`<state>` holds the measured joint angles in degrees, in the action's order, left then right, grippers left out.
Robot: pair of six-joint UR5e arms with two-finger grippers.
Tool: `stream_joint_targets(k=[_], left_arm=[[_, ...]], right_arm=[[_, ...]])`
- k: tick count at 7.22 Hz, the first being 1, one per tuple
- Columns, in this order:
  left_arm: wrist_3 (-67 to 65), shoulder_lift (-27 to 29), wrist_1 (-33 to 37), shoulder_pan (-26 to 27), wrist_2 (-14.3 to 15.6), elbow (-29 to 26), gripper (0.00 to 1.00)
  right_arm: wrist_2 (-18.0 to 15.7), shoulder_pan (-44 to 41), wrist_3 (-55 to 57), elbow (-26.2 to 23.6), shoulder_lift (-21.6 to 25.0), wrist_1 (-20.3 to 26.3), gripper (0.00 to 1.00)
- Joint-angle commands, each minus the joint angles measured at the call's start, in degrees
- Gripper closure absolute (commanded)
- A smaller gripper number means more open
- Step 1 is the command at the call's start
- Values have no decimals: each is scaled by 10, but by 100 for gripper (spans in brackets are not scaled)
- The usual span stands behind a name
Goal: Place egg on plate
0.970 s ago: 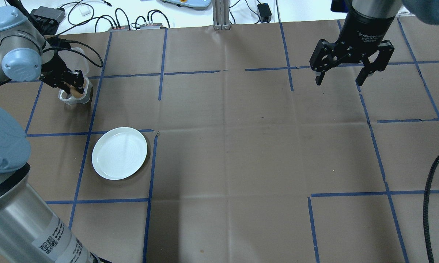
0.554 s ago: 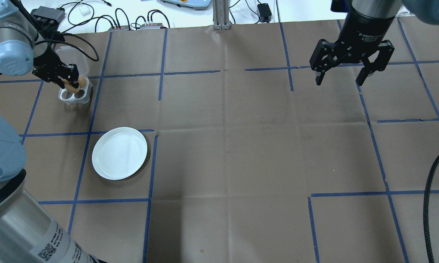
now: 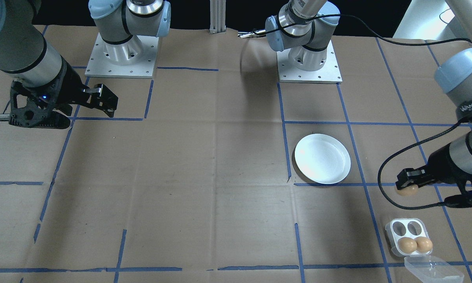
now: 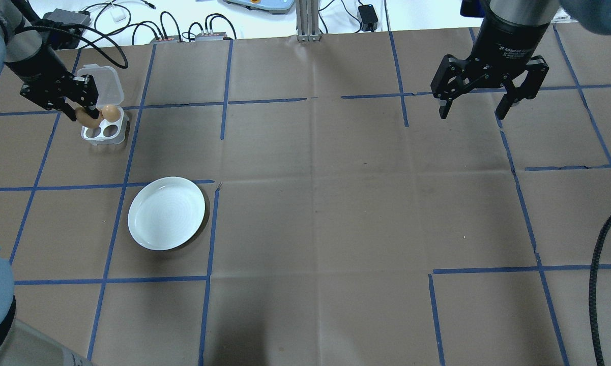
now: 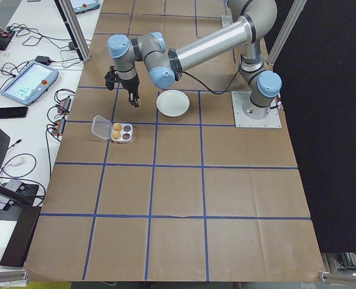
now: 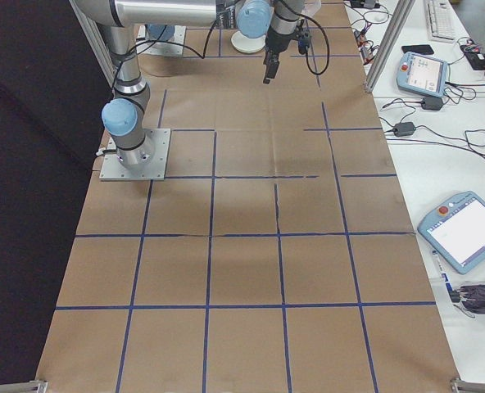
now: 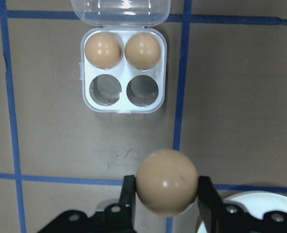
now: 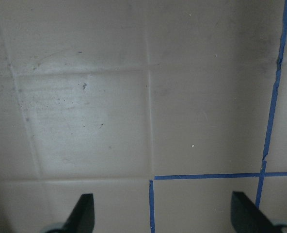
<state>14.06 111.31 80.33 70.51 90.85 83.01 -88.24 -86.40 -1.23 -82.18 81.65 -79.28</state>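
My left gripper (image 7: 167,194) is shut on a tan egg (image 7: 167,181), held in the air just off the clear four-well egg tray (image 7: 123,104). In the overhead view the held egg (image 4: 86,118) hangs at the tray's (image 4: 103,133) left side. Two more eggs (image 3: 408,244) fill the tray's (image 3: 393,236) wells nearest its open lid; the other two wells are empty. The white plate (image 4: 166,213) lies bare on the brown paper, nearer the robot than the tray, and its rim (image 7: 260,206) shows in the left wrist view's lower right corner. My right gripper (image 4: 473,114) hovers open and holds nothing at the far right.
Blue tape lines divide the brown paper into squares. Cables and small boxes (image 4: 183,30) lie along the far edge beside an aluminium post (image 4: 303,20). A black cable (image 4: 598,284) runs down the right side. Both arm bases (image 3: 122,51) stand on the robot's side.
My left gripper has lifted the egg out of the tray and drifted left in the overhead view, with the arm swinging back. The right gripper has stayed put.
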Motion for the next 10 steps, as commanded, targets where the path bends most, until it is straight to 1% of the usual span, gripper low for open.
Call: stream_joint_targets(k=[1, 2, 3, 4, 5, 6, 7, 8, 9, 10], left_arm=[[-95, -37, -3, 64, -2, 82, 95], [-115, -62, -17, 84, -2, 137, 97], [-124, -88, -73, 92, -2, 216, 97], [-112, -87, -183, 89, -2, 291, 97], [-101, -80, -285, 82, 1, 337, 95], [-95, -74, -302, 81, 3, 348, 94], [-95, -75, -300, 81, 4, 349, 88], [-95, -75, -300, 81, 4, 349, 29], [-95, -79, -296, 82, 12, 349, 0], [-95, -87, -274, 82, 37, 341, 0]], right_arm=[[0, 0, 0, 0, 0, 0, 0], [0, 0, 0, 0, 0, 0, 0], [0, 0, 0, 0, 0, 0, 0], [0, 0, 0, 0, 0, 0, 0], [0, 0, 0, 0, 0, 0, 0], [0, 0, 0, 0, 0, 0, 0], [0, 0, 0, 0, 0, 0, 0], [0, 0, 0, 0, 0, 0, 0], [0, 0, 0, 0, 0, 0, 0], [0, 0, 0, 0, 0, 0, 0]])
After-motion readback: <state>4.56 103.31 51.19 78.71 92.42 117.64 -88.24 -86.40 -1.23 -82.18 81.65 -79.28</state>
